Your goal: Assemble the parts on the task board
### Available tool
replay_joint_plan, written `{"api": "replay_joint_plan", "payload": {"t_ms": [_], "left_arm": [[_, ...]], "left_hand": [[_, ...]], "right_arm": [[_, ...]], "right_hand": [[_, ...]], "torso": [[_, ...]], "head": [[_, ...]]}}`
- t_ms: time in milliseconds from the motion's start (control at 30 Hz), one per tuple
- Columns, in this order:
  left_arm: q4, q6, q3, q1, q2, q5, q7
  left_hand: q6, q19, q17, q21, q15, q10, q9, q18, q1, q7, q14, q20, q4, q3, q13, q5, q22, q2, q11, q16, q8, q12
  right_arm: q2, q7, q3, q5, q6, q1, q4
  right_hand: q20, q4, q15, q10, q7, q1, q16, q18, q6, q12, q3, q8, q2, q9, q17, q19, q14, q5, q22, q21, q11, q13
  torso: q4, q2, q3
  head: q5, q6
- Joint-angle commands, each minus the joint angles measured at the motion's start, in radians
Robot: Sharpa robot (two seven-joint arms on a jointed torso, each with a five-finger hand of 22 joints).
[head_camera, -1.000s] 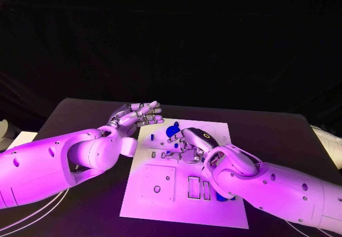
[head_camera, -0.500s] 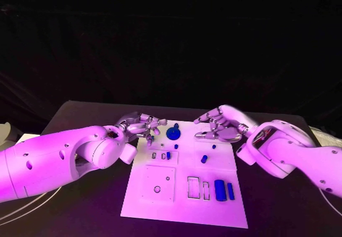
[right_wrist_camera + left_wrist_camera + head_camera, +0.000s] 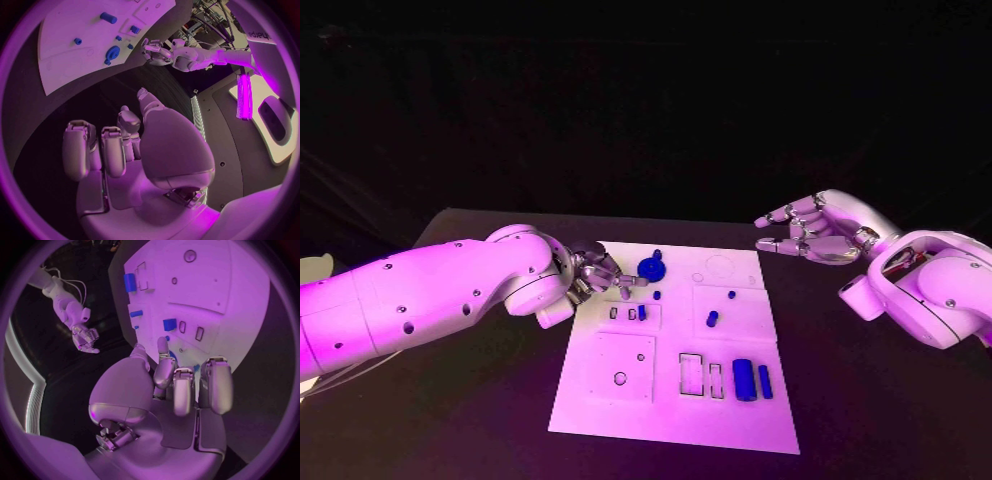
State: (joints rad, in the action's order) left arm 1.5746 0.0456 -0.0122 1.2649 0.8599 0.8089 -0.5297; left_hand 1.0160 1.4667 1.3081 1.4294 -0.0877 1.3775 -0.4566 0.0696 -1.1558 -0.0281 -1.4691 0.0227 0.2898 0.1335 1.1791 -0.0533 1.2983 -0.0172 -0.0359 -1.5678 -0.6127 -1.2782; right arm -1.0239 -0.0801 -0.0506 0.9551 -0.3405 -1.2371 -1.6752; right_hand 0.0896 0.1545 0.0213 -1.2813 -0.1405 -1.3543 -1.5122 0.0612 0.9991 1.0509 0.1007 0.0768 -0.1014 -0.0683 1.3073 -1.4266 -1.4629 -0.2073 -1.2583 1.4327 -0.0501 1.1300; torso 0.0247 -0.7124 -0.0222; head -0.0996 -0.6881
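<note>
The left hand (image 3: 600, 272) is at the board's (image 3: 610, 405) far left edge, fingers curled in near the round blue part (image 3: 651, 267) at the far edge; whether it pinches anything I cannot tell, since the fingertips hide behind each other in both views. The right hand (image 3: 815, 228) is held above the table (image 3: 877, 400) off the board's far right corner, fingers loosely apart and holding nothing.

The step looks like a reach for one of the far-edge parts. To do it well, the left hand should come down square over the piece, close on its sides, and lift straight up so the neighbouring small pieces are not knocked.

The two blue bars (image 3: 753, 381) lie side by side near the board's near right corner, beside the rectangular slots (image 3: 692, 374). Their long axes run from near edge to far edge, parallel to the slots, so they need little turning
</note>
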Motion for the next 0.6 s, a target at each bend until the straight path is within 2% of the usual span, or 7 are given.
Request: {"api": "replay_joint_plan", "payload": {"t_ms": [33, 167, 233, 367, 600], "left_arm": [[-0.023, -0.158, 0.0, 0.013, -0.028, 0.171, -0.16], [-0.054, -0.197, -0.001, 0.025, -0.065, 0.191, -0.183], [-0.063, -0.205, -0.001, 0.029, -0.079, 0.195, -0.188], [-0.079, -0.216, -0.001, 0.036, -0.104, 0.192, -0.194], [-0.125, -0.268, -0.003, 0.044, -0.153, 0.178, -0.201]], "left_hand": [[-0.02, 0.009, 0.263, 0.017, -0.009, 0.014, -0.042, -0.02, 0.003, 0.004, -0.102, -0.008, 0.0, 0.02, 0.025, 0.002, 0.03, -0.009, -0.007, -0.003, -0.035, -0.02], [-0.034, 0.018, 0.263, 0.033, -0.012, 0.024, -0.072, -0.025, 0.002, 0.006, -0.102, -0.011, 0.001, 0.04, 0.048, 0.004, 0.059, -0.012, -0.009, -0.003, -0.055, -0.036], [-0.037, 0.024, 0.263, 0.043, -0.013, 0.031, -0.086, -0.029, 0.012, 0.008, -0.102, -0.012, 0.003, 0.055, 0.061, 0.005, 0.077, -0.011, -0.012, -0.003, -0.064, -0.045], [-0.038, 0.028, 0.263, 0.048, -0.017, 0.036, -0.099, -0.031, 0.026, 0.011, -0.102, -0.015, 0.003, 0.072, 0.069, 0.006, 0.087, -0.009, -0.014, -0.003, -0.073, -0.051], [-0.041, 0.032, 0.263, 0.056, -0.019, 0.042, -0.112, -0.033, 0.037, 0.015, -0.102, -0.018, 0.003, 0.087, 0.081, 0.006, 0.102, -0.017, -0.017, -0.003, -0.08, -0.06]], "right_arm": [[-0.004, 0.005, 0.002, -0.017, 0.003, -0.001, 0.005], [-0.003, 0.014, 0.005, -0.021, 0.001, 0.0, 0.011], [-0.002, 0.017, 0.006, -0.023, 0.0, 0.0, 0.013], [0.001, 0.023, 0.007, -0.023, -0.002, 0.0, 0.018], [0.012, 0.032, 0.009, -0.022, -0.003, 0.002, 0.029]], "right_hand": [[-0.006, 0.001, 0.001, -0.009, 0.001, -0.004, 0.007, 0.004, 0.007, 0.005, -0.009, 0.007, 0.005, -0.001, 0.152, 0.0, -0.081, -0.012, 0.002, -0.003, -0.002, -0.001], [-0.009, 0.001, 0.003, -0.01, 0.003, -0.007, 0.011, 0.004, 0.01, 0.003, -0.015, 0.008, 0.008, 0.0, 0.148, 0.0, -0.08, -0.054, 0.005, -0.006, 0.0, -0.007], [-0.009, 0.001, 0.003, -0.01, 0.003, -0.007, 0.012, 0.004, 0.01, 0.002, -0.016, 0.007, 0.008, 0.0, 0.146, 0.0, -0.08, -0.059, 0.007, -0.007, 0.001, -0.008], [-0.009, 0.001, 0.003, -0.009, 0.003, -0.008, 0.014, 0.005, 0.01, 0.0, -0.017, 0.007, 0.008, 0.0, 0.144, 0.001, -0.079, -0.064, 0.008, -0.008, 0.001, -0.01], [-0.01, 0.001, 0.004, -0.009, 0.003, -0.008, 0.015, 0.005, 0.011, -0.001, -0.019, 0.007, 0.008, 0.0, 0.142, 0.001, -0.079, -0.072, 0.01, -0.009, 0.001, -0.013]], "torso": [[0.0033, 0.008, 0.0061], [0.0048, 0.007, 0.0083], [0.0063, 0.007, 0.0083], [0.0033, 0.006, 0.006], [0.0026, 0.006, 0.0073]], "head": [[-0.005, -0.002], [-0.006, -0.003], [-0.006, -0.004], [-0.003, -0.007], [-0.007, -0.012]]}}
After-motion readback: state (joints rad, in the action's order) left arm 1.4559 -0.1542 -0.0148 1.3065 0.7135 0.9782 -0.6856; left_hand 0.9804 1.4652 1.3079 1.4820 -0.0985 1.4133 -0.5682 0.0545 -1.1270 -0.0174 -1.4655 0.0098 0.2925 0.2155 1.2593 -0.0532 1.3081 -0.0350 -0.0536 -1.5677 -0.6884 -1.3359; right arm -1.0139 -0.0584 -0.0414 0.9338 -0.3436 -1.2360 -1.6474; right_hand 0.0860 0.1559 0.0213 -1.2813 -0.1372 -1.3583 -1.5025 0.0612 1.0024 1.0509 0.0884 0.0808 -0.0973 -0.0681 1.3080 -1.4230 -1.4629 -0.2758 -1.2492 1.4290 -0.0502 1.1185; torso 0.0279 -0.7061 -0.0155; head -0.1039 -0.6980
